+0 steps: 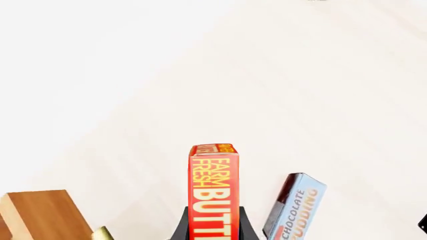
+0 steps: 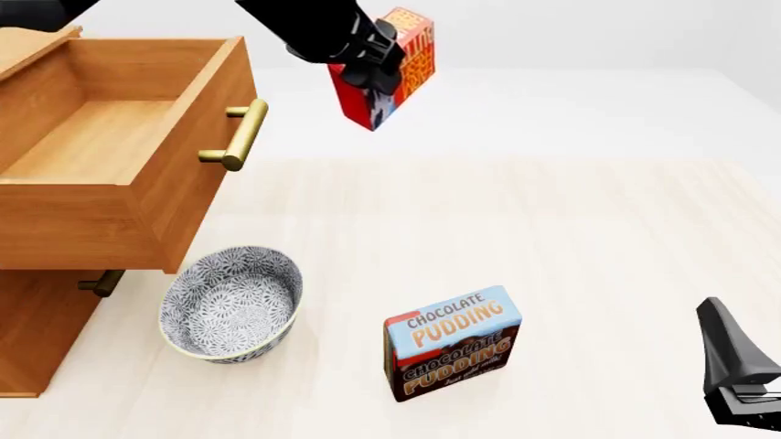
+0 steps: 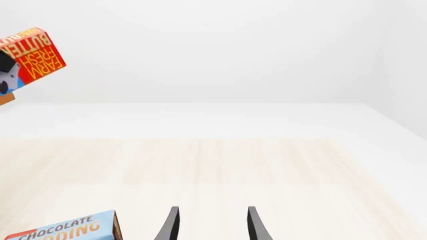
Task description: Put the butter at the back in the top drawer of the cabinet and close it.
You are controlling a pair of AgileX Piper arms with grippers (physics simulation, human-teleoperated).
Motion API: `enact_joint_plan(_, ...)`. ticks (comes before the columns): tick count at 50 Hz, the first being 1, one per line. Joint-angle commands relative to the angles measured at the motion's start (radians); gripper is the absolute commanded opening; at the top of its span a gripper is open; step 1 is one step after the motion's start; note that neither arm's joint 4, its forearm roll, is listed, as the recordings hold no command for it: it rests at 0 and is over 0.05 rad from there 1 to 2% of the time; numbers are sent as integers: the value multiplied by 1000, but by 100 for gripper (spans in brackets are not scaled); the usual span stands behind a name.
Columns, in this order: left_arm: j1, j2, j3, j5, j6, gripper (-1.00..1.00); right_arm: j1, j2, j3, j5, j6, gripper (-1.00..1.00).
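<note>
The red butter [image 2: 393, 66] box hangs high in the air, to the right of the open top drawer [image 2: 183, 174], with my left gripper [image 2: 369, 57] shut on it. In the left wrist view the butter [image 1: 213, 192] stands between the black fingers [image 1: 180, 227]. It also shows far off in the right wrist view, butter [image 3: 35, 55]. The top drawer is pulled out of the wooden cabinet [image 2: 37, 329] and has a brass bar handle [image 2: 240, 135]; its inside is bare. My right gripper [image 3: 211, 225] is open with nothing in it, low at the table's near right [image 2: 738, 366].
A blue-and-brown Chocolate Pudding box [image 2: 452, 343] stands on the table near the front middle. A patterned grey bowl [image 2: 232, 304] sits just below the open drawer's front. A lower drawer handle [image 2: 104, 282] peeks out under the open drawer.
</note>
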Motion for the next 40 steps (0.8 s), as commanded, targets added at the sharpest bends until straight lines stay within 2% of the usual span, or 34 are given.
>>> enact_joint_plan(1,32,-42,-2,9,23,-100,0,0,0,0,0,100)
enact_joint_plan(7,58,-62,31,4,27,-100,0,0,0,0,0,100)
enact_joint_plan(36,168,-122,52,10,59,-100,0,0,0,0,0,100)
enact_joint_plan(40,182,-142,80,4,62,-100,0,0,0,0,0,100)
